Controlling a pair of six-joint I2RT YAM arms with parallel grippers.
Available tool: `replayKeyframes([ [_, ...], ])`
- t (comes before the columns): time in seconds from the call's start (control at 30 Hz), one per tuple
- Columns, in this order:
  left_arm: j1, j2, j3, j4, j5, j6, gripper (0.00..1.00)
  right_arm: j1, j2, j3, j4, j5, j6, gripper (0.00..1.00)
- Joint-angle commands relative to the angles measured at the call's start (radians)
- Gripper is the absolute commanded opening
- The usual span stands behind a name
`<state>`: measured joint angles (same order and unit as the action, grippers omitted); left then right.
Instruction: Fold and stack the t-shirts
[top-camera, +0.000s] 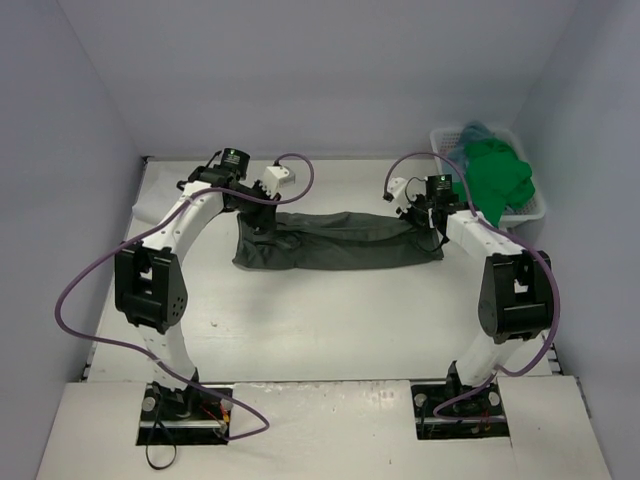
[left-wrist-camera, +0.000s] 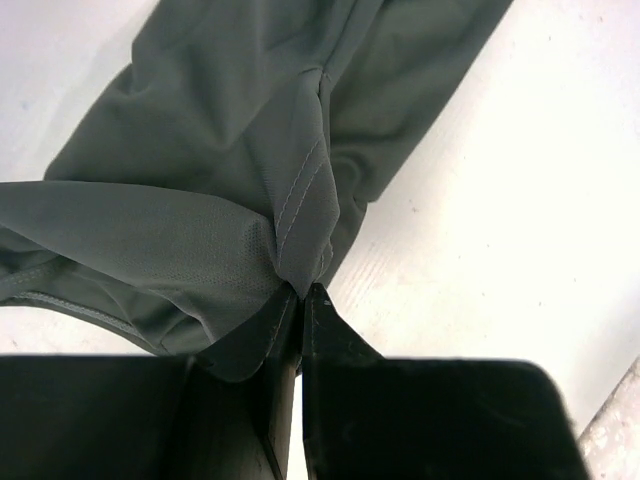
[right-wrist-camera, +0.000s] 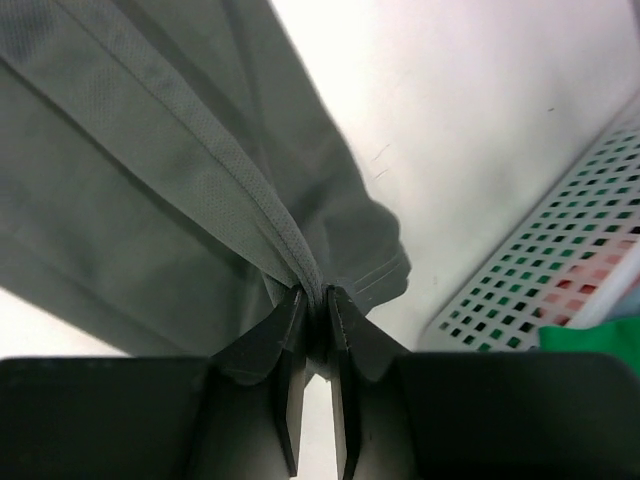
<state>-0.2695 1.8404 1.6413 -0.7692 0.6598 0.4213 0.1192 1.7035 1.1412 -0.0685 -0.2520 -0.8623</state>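
Here's the dark grey cloth t-shirt, lying as a long, rumpled band across the far half of the white table, one arm at each end of it. At the end nearer the table's left edge, the left gripper has its black fingers pressed tight together, a stitched fold of the grey fabric pinched right at the tips. At the other end, the right gripper has the bunched hem caught between its fingers, with only a narrow slot between them, filled with cloth. From both pinch points the shirt hangs down onto the table. In the far right corner sits the white plastic lattice basket, a bright green cloth t-shirt heaped over its rim and a teal-blue cloth t-shirt showing behind the green one.
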Motion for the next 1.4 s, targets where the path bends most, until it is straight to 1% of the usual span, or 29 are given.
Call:
replayKeyframes([
  [0.0,-0.013,-0.064,0.009,-0.07,0.031,0.063,0.0,0.01,-0.056,0.014,-0.065,-0.023,-0.032,0.11],
  [0.3,-0.063,-0.052,-0.021,-0.136,-0.006,0.094,0.0,0.016,-0.042,0.025,-0.223,0.008,-0.081,0.12],
  [0.57,-0.132,-0.049,-0.058,-0.195,-0.058,0.123,0.0,0.019,-0.018,0.012,-0.301,0.037,-0.103,0.25],
  [0.87,-0.137,-0.017,-0.081,-0.231,-0.13,0.146,0.0,0.025,0.033,-0.004,-0.34,0.117,-0.112,0.28],
  [0.9,-0.137,-0.013,-0.083,-0.229,-0.146,0.148,0.0,0.025,0.036,-0.008,-0.344,0.128,-0.112,0.32],
  [0.97,-0.137,-0.012,-0.087,-0.222,-0.161,0.14,0.0,0.027,0.039,-0.011,-0.35,0.14,-0.113,0.34],
  [1.03,-0.137,-0.004,-0.087,-0.211,-0.192,0.128,0.0,0.027,0.039,-0.015,-0.355,0.154,-0.113,0.39],
  [1.17,-0.135,0.026,-0.081,-0.199,-0.244,0.103,0.0,0.027,0.045,-0.021,-0.358,0.178,-0.112,0.43],
  [1.37,-0.137,0.072,-0.078,-0.194,-0.314,0.076,0.0,0.02,0.021,-0.003,-0.361,0.183,-0.103,0.43],
])
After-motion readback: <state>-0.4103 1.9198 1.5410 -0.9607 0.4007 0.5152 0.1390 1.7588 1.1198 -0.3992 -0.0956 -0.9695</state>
